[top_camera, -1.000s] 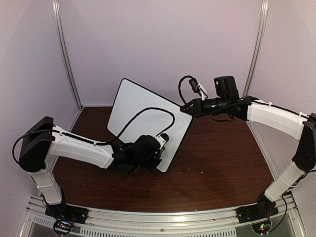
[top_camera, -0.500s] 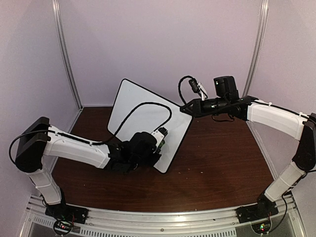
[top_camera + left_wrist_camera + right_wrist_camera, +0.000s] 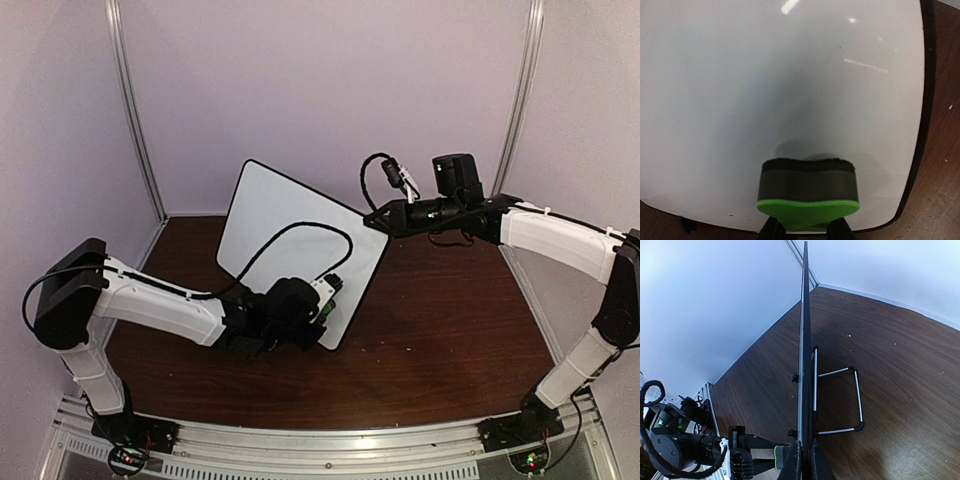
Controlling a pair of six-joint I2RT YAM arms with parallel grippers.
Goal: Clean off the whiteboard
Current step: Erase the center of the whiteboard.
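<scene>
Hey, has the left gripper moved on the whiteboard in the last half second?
Yes. The left gripper, holding the eraser, has slid down and slightly right, nearer the whiteboard's bottom corner than half a second ago.

One whiteboard (image 3: 285, 200): white face, thin black frame, rounded corners. Stands near-upright on brown table (image 3: 450, 340), mid-back, turned diagonally. Face wiped blank, only a faint pale streak near one edge.
</scene>
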